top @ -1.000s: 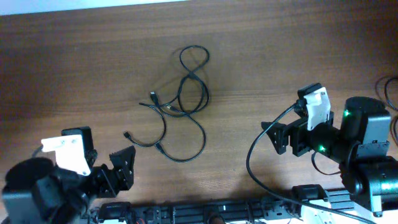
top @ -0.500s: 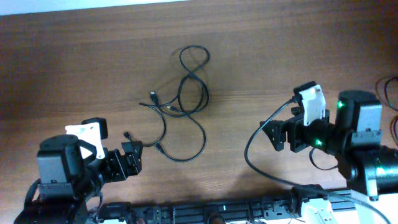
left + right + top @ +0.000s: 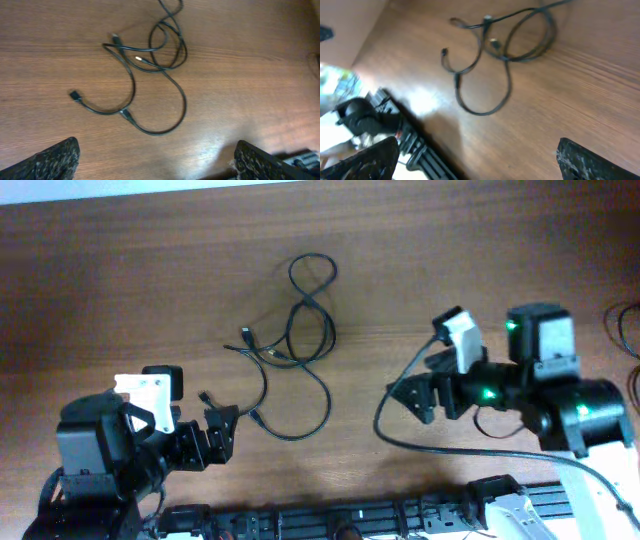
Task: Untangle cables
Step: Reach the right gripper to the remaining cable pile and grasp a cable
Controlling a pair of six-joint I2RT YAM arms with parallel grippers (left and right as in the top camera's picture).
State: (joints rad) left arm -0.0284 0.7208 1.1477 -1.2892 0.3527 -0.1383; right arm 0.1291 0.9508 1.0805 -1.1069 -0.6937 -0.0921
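**While both grippers hang open, the cables lie free mid-table**

Overhead: thin black cords with small dark plugs, looped together (the cables (image 3: pixel 290 356)), sit on the brown wood-grain table (image 3: pixel 120 280) just left of frame centre. The left gripper (image 3: pixel 222 438) is at lower left, jaws spread, with its tips near the lowest plug ends but apart from them. The right gripper (image 3: pixel 405 388) is right of centre, jaws spread, pointing left, well apart from the tangle.

Left wrist: the cables (image 3: pixel 165 75) fill the upper middle. The left gripper (image 3: pixel 157 162) has its fingers at the two bottom corners, with only bare wood between them.

Right wrist: the cables (image 3: pixel 505 59) are at top centre. The right gripper (image 3: pixel 477 162) also has its fingers at the bottom corners, wide apart and holding nothing.
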